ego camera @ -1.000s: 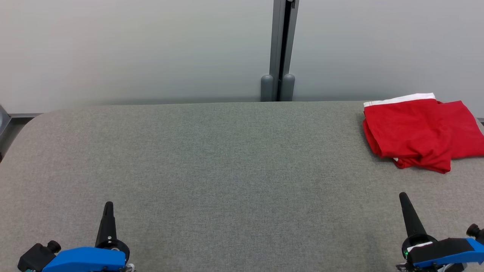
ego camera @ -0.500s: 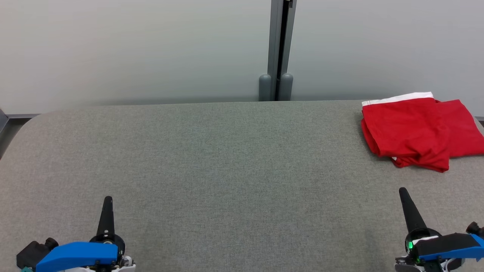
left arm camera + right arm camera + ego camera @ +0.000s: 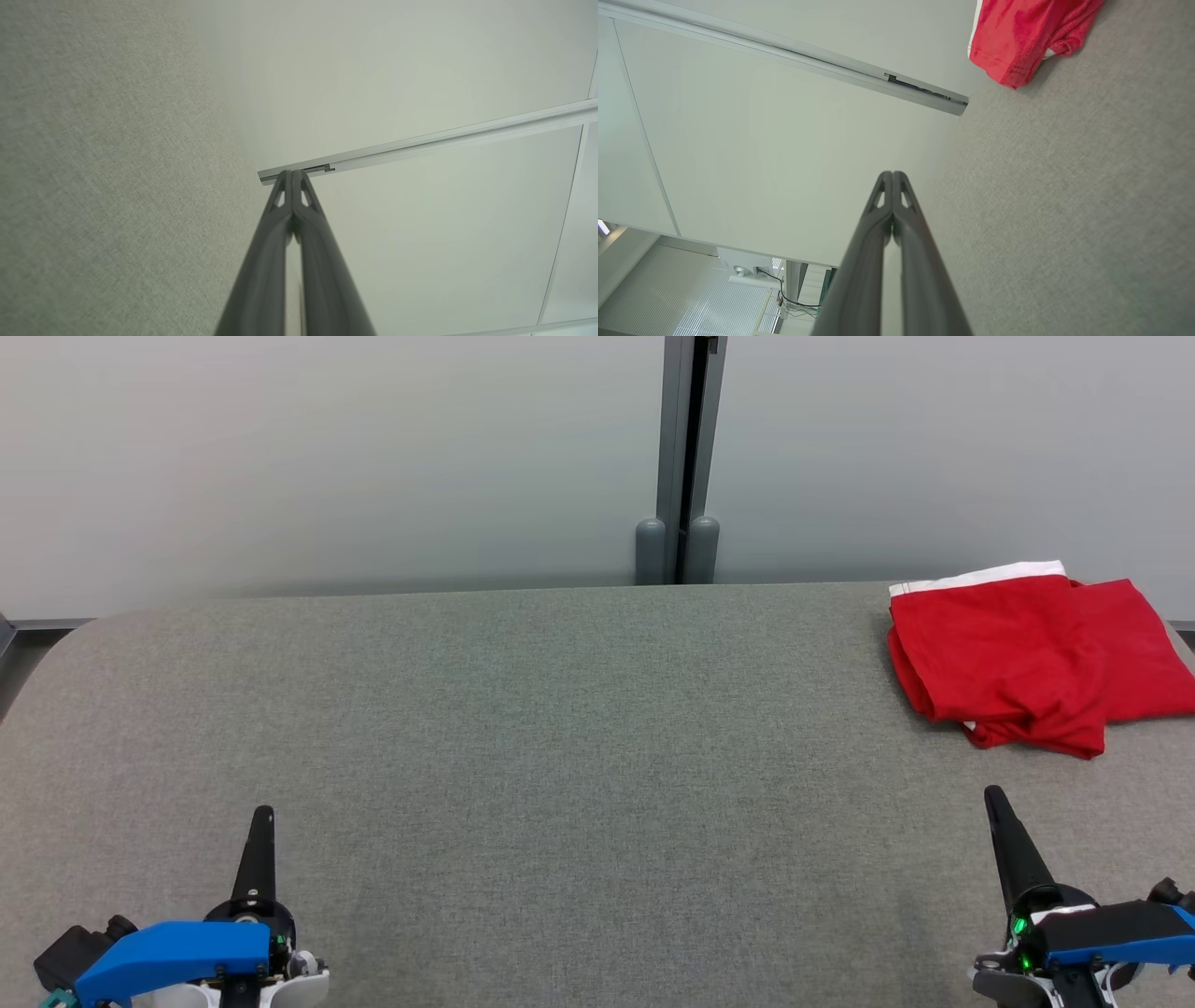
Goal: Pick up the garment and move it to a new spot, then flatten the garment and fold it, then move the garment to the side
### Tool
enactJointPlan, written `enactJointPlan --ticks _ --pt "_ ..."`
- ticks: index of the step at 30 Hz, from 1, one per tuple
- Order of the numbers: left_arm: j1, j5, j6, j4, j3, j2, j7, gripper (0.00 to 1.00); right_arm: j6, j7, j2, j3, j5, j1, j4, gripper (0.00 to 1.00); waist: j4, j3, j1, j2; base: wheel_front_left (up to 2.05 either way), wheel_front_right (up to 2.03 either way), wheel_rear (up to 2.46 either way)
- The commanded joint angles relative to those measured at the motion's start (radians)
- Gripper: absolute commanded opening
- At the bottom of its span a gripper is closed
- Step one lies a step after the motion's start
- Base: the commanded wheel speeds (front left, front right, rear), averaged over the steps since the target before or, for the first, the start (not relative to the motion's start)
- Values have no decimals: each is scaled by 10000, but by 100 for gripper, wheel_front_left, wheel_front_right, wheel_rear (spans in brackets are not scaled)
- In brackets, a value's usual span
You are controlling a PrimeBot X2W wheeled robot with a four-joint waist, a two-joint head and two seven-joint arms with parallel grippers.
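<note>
Both ends empty and closed tight: left gripper [image 3: 261, 817] at lower left of the head view, right gripper [image 3: 991, 795] at lower right, fingers pressed together, well apart from the red garment [image 3: 1018, 653], folded at upper right near the far edge of the grey table [image 3: 560, 728]. Probable faults from here: loose lower flap unfolding if snagged by a closed fingertip; cloth sliding off the table if pushed further right. Count: one garment, one table, two grippers.
</note>
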Motion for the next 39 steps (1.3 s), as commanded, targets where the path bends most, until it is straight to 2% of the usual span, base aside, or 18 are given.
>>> enactJointPlan --ticks 1,24,25,39 --pt "-250 -208 -83 -87 44 13 70 0 3 47 -78 -1 245 -190 -6 0 -5 1 0 -1 0 0 0" --pt "-499 -1776 -102 -99 271 -56 527 0 4 245 -89 7 1973 -505 245 0 -86 24 0 -1 0 0 0" --pt "-613 -2472 -102 -100 343 -90 728 0 4 327 -94 11 2722 -599 363 0 -126 35 0 -1 0 0 0" --pt "-645 -2679 -104 -98 377 -98 795 0 4 347 -94 13 2946 -662 396 0 -142 39 0 -1 0 0 0"
